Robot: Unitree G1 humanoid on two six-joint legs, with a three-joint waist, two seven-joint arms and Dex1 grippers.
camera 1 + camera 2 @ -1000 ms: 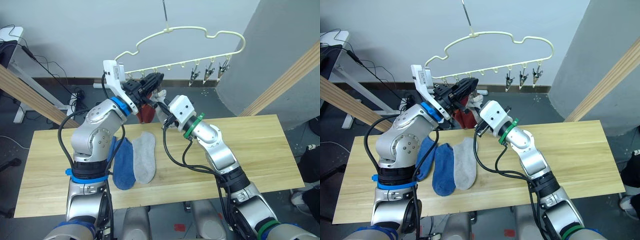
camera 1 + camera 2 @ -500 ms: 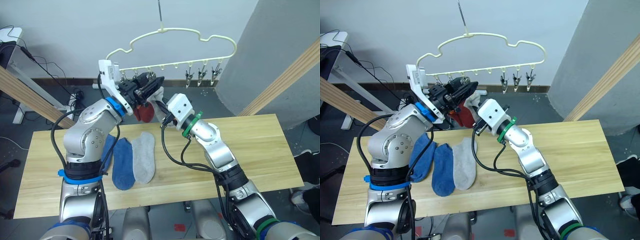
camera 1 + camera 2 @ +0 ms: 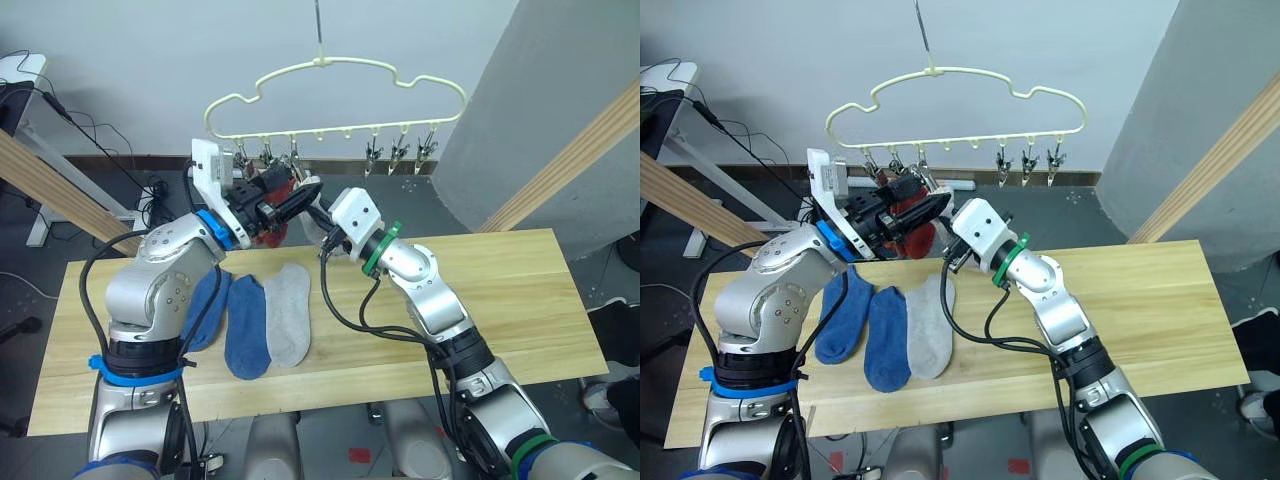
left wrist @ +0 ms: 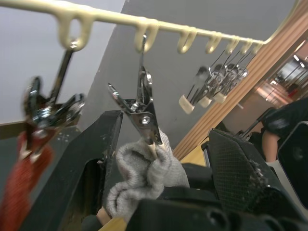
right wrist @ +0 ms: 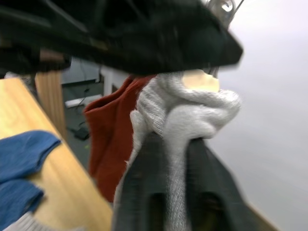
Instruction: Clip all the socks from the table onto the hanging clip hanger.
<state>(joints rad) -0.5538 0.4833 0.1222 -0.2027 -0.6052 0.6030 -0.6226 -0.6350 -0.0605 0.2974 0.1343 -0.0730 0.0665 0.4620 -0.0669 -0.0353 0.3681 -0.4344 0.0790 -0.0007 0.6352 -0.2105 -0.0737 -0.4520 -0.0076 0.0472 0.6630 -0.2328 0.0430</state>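
Head views: clip hanger (image 3: 330,100) hangs above the far edge of the surface (image 3: 500,300). Two blue socks (image 3: 245,325) and one grey sock (image 3: 290,312) lie side by side on the wood, near the left arm. A red sock (image 3: 912,205) hangs from a clip at the left end of the row. Both claws meet just under those clips.

Left wrist view: left claw (image 4: 154,159) stands spread, fingers either side of a metal clip (image 4: 144,115); the clip's tip bites a bunched grey sock (image 4: 144,175).

Right wrist view: right claw (image 5: 173,159) is clenched on that grey sock, holding it up beside the red one.

Judgement: step in hand is clipping this grey sock. Next, the right claw needs to let go, then both back away.
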